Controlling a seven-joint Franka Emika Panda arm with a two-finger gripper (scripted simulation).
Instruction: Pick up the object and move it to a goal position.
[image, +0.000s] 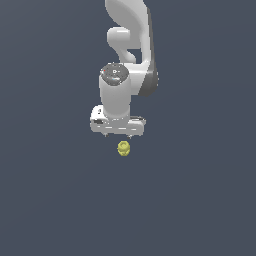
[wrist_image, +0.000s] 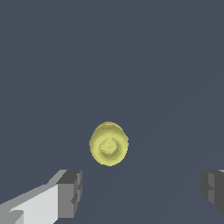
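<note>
Below the white tool (image: 118, 135), fingers spread apart, sits the small yellow lumpy round object (image: 124, 148); descending centred over it should grip best.

Exterior view: a camera off the arm, set well back, facing the Panda arm (image: 127, 65) head-on against a plain dark ground. Wrist view: a camera on the wrist, looking close past the end effector (wrist_image: 142, 192) fingertips (wrist_image: 70, 192). Both views share the yellow object (image: 124, 148) (wrist_image: 109, 143) and the end effector (image: 118, 134).
</note>
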